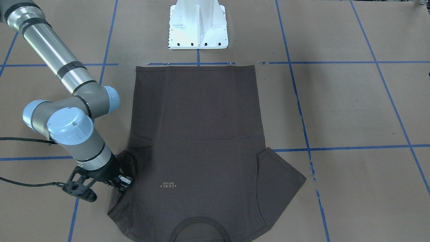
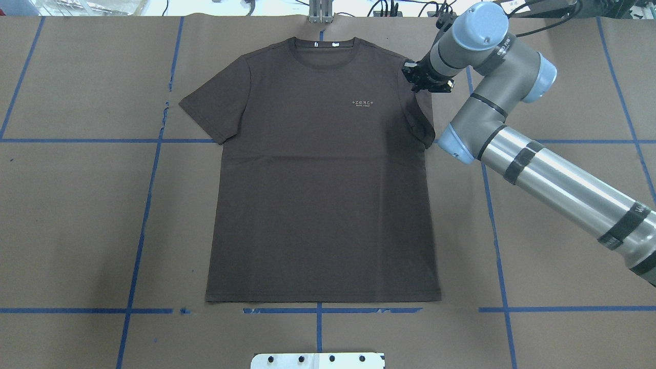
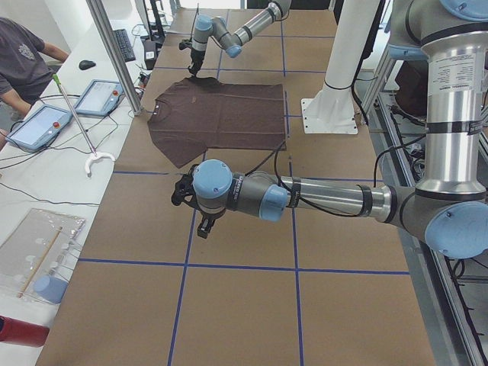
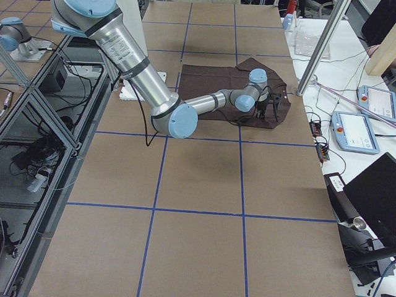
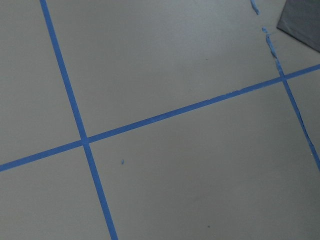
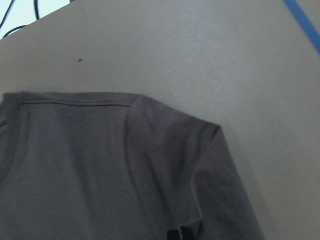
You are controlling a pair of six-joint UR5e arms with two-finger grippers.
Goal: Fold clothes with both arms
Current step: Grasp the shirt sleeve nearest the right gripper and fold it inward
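Brown paper crossed with blue tape (image 2: 148, 205) covers the table (image 2: 77, 215). Off to the left, well clear of the cloth, the left gripper (image 3: 204, 226) hangs above it. Only the side camera catches it, so I cannot tell whether its fingers are parted or closed, and its wrist camera sees bare paper with just a corner of fabric. Next comes the near sleeve (image 2: 215, 105), spread flat, then the dark brown-grey T-shirt (image 2: 323, 195) itself, lying face up and smooth mid-table, collar (image 2: 321, 51) away from the robot and hem (image 2: 323, 300) toward it. At the right, the right gripper (image 2: 421, 78) sits low at the shoulder of the other sleeve (image 2: 419, 120), which looks tucked inward. The fingers seem down at the cloth, and they pinch it. The step in hand appears to be taking hold of that one shoulder for a first fold. To do it well, the right gripper should pinch at the seam through both layers, and the left arm should stay clear, so the cloth rises evenly without dragging.
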